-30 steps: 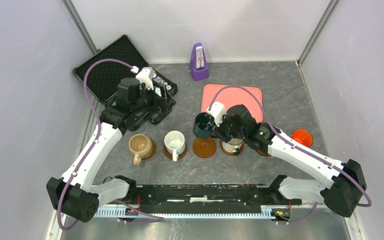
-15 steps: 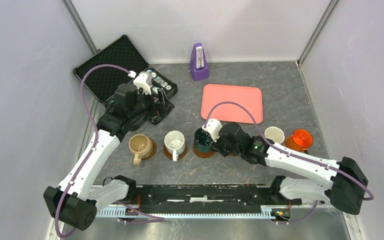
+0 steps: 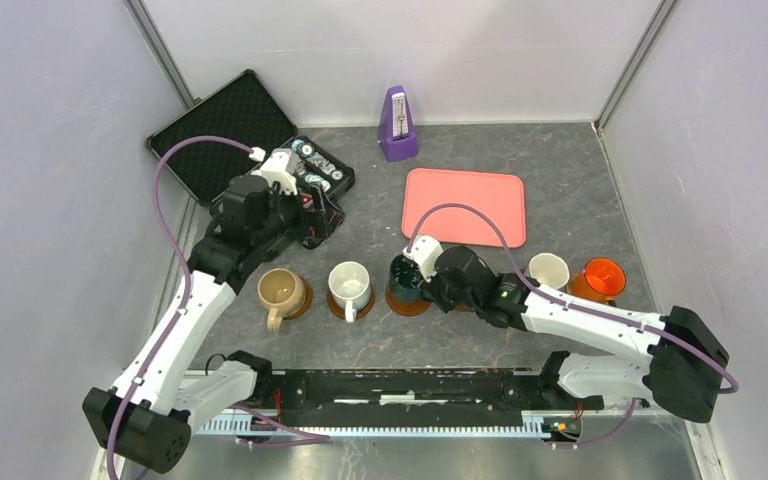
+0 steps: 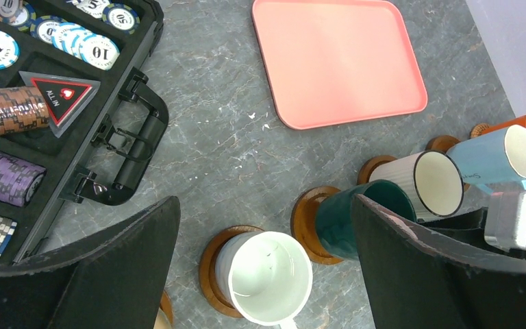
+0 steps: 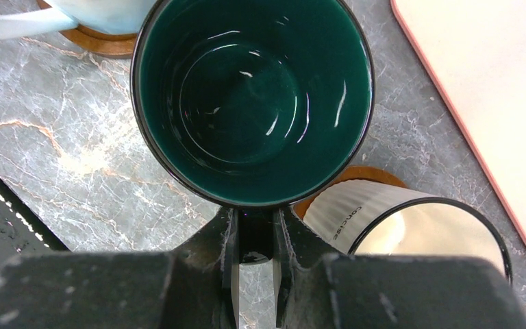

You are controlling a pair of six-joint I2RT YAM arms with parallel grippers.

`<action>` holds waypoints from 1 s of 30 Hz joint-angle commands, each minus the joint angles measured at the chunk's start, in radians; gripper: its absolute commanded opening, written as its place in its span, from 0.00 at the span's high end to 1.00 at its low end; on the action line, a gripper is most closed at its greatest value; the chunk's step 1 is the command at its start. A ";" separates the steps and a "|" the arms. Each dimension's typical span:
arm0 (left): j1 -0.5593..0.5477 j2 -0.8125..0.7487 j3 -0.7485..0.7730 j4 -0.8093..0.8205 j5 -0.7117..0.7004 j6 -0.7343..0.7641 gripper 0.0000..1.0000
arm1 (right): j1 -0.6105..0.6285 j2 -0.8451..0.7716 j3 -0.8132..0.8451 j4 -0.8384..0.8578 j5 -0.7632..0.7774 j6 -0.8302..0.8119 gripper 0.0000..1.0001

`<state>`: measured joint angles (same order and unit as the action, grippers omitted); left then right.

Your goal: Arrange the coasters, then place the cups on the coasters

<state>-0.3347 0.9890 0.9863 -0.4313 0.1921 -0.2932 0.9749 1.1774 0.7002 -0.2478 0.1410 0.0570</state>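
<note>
L gripper [image 4: 264, 205] hangs w/ jaws spread wide and nothing in them, just beside the poker-chip case [image 4: 152, 82] and well apart from the row. Little risk there unless it drops onto the case handle or swings into the tan mug [image 3: 282, 289], which sits on its coaster [image 3: 303, 302]. Next along, the white mug [image 4: 272, 275] sits on its own coaster [image 4: 210, 264], fine as is. Trouble spot is mid-row: R gripper [image 5: 255, 240] pinches the handle of the dark green mug [image 5: 253, 96], fingers [image 5: 227, 253] pressed either side of that thin loop. The mug is upright over the third coaster [image 4: 304, 221]; can't tell if the base is fully down. Main risks, as I judge them: 1) letting go while the base rides the coaster's raised rim, so the mug rocks or tips; 2) a handle-only pinch lets the mug pivot if the arm shifts sideways; 3) the ribbed cream-white mug [image 4: 430, 181] stands just beside it w/ the R arm lying over it, so a careless pull-back could knock it off its coaster [image 4: 372, 166]. Further right, the light blue mug [image 4: 493, 154] and orange mug [image 3: 603, 274] crowd close too; a wide arm sweep could clip them.
</note>
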 commanded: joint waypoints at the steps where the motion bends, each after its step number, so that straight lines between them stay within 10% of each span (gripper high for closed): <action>1: 0.006 -0.021 -0.005 0.040 -0.019 0.003 0.00 | 0.005 0.003 0.001 0.105 0.020 0.029 1.00; 13: 0.015 -0.052 -0.037 0.056 -0.025 -0.017 0.00 | 0.005 0.043 -0.007 0.109 0.031 0.055 0.98; 30: 0.038 -0.063 -0.066 0.068 -0.045 -0.040 0.00 | 0.008 0.044 -0.058 0.125 0.017 0.049 0.70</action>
<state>-0.3080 0.9413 0.9257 -0.4088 0.1619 -0.2935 0.9756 1.2449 0.6514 -0.2100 0.1547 0.0933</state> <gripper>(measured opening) 0.996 0.280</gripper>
